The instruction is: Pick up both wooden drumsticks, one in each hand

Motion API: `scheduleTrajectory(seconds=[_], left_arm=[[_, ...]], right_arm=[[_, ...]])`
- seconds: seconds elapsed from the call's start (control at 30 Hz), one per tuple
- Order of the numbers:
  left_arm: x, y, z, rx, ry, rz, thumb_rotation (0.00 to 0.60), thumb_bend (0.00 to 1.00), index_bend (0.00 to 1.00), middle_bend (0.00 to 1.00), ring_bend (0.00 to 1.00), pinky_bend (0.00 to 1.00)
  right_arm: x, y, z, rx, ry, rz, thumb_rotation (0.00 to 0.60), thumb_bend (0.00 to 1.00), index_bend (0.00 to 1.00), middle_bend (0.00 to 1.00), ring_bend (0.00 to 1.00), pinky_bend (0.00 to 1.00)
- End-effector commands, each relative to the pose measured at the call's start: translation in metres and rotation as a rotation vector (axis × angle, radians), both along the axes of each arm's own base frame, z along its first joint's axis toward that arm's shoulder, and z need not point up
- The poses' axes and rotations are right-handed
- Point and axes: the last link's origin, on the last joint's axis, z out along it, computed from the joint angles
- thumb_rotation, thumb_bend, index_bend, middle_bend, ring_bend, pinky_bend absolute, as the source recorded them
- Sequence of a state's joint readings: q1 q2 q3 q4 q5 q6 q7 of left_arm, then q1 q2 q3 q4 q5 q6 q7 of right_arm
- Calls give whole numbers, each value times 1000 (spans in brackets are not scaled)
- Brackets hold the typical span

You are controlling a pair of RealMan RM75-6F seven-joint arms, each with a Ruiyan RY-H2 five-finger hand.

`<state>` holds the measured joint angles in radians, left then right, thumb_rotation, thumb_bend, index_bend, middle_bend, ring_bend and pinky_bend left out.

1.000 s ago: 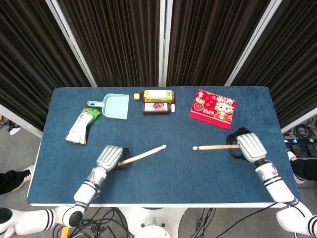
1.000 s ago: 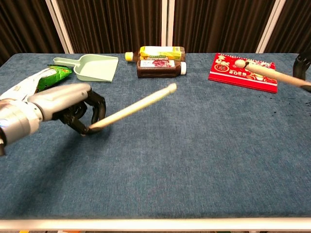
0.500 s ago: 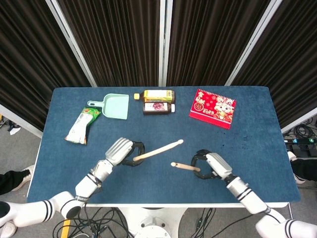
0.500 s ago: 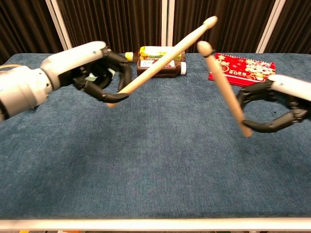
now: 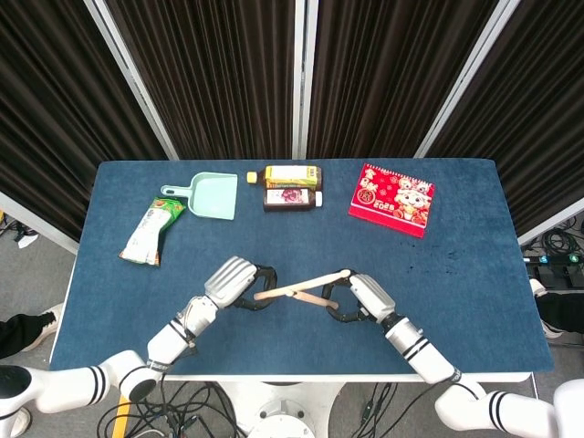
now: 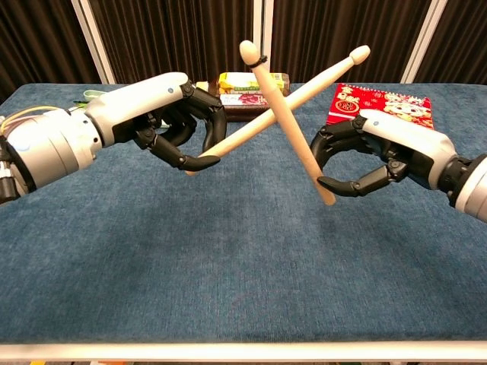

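Two drumsticks [image 6: 285,95], "2025" calendar [image 5: 392,199]

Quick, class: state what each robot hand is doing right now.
Left hand: holding a wooden drumstick.
Right hand: holding the other drumstick, crossed over the first.

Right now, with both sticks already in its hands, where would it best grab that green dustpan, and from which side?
By its short handle, coming from the robot's left. The dustpan lies flat with the handle sticking out leftward, free of its neighbours; the wide scoop looks too broad and low to close fingers round. A snack bag lies close by, so come down from above.
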<state>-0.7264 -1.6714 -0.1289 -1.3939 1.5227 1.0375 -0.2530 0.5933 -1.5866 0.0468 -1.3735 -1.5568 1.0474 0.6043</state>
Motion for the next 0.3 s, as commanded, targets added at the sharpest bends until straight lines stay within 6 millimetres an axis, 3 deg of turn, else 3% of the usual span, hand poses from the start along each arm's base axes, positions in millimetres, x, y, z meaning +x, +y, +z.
scheduleTrajectory(seconds=[0.03,0.3], left_arm=[[-1,0,0,3,5,-4,600,501,636,705,796,871],[-2,0,1,6,7,-7,600,502,636,705,795,871]], right_arm=[[3,-1,-1,1,6,2,600,691,682,592,339,181],[4,-3,0,-7,24,-2,600,695,682,592,342,181]])
